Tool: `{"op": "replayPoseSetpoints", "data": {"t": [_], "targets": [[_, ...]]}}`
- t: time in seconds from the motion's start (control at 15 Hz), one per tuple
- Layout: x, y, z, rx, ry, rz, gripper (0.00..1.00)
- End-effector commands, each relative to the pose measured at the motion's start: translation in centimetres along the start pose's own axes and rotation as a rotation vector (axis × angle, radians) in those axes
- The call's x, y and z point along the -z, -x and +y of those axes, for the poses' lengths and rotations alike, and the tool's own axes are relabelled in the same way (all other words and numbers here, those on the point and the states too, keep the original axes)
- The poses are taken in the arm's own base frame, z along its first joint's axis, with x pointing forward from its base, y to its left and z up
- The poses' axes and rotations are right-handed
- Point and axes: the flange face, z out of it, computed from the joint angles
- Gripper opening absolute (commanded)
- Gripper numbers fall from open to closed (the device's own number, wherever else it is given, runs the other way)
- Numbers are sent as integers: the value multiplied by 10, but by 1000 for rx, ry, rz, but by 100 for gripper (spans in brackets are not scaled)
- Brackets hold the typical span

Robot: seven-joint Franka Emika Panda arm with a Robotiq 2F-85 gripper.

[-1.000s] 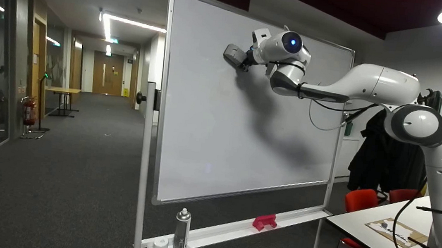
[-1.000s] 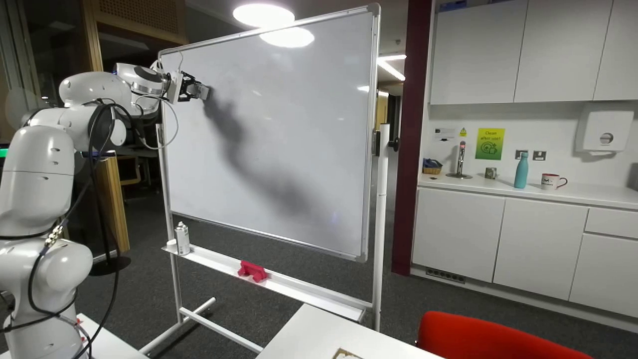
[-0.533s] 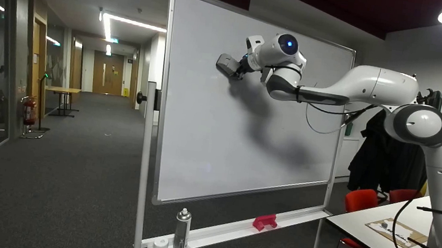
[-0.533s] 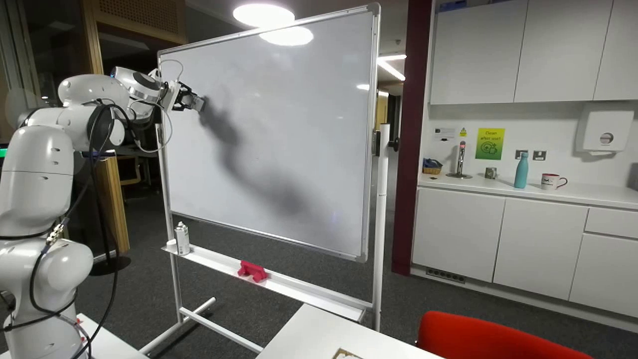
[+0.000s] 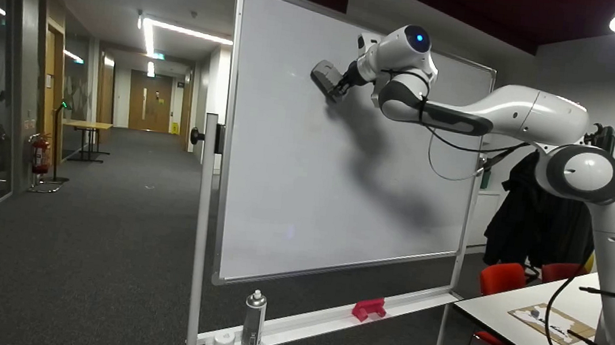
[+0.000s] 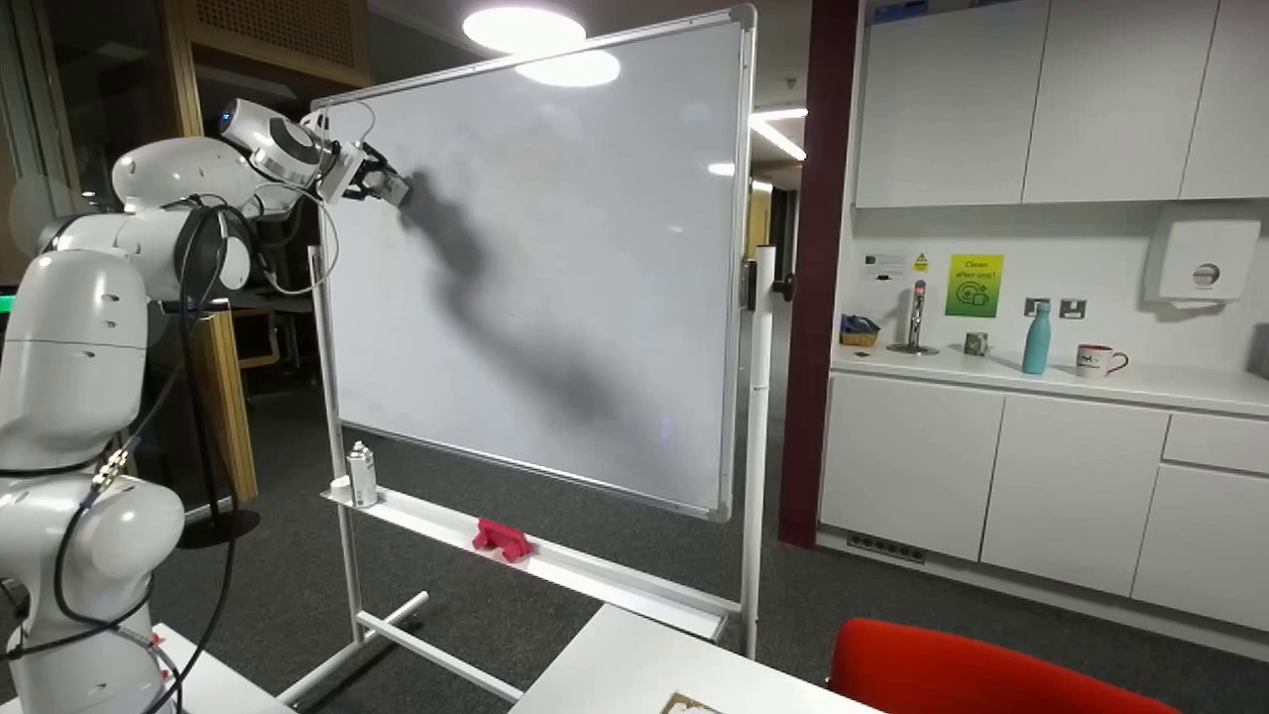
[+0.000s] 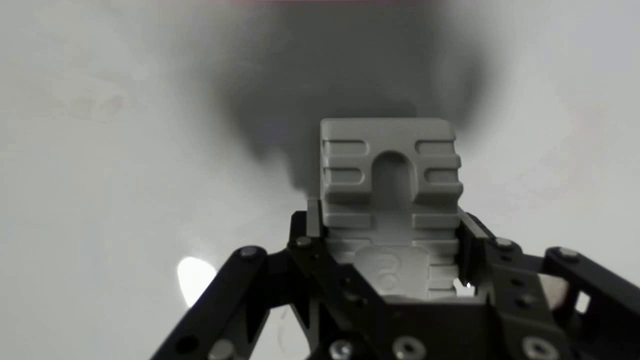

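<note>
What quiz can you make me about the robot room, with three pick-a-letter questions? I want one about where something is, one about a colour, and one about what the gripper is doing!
1. Where is the spray can compared with the whiteboard?
A. Higher than it
B. Lower than it
C. Level with its middle

2. What colour is the bottle on the counter?
A. Red
B. Yellow
C. Turquoise

3. How is the gripper with the grey block?
A. Closed on it
B. Wide open and empty beside it
C. Shut on nothing, far from it

Right letters:
1. B, because it stands on the tray under the whiteboard in both exterior views.
2. C, because an exterior view shows its blue-green sides.
3. A, because the wrist view shows the grey block clamped from both sides.
</note>
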Motion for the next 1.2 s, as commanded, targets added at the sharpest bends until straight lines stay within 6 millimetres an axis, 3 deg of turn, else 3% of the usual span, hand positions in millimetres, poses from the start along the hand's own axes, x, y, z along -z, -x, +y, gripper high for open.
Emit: {"op": "replayPoseSetpoints", "data": {"t": [0.0,0.27,0.4,1.13], "targets": [[6,1,34,-25,46,-25,35],[16,-4,56,-50,85,-34,35],[14,-5,59,-47,97,-30,35],[-34,-5,0,40,21,-103,35]]}}
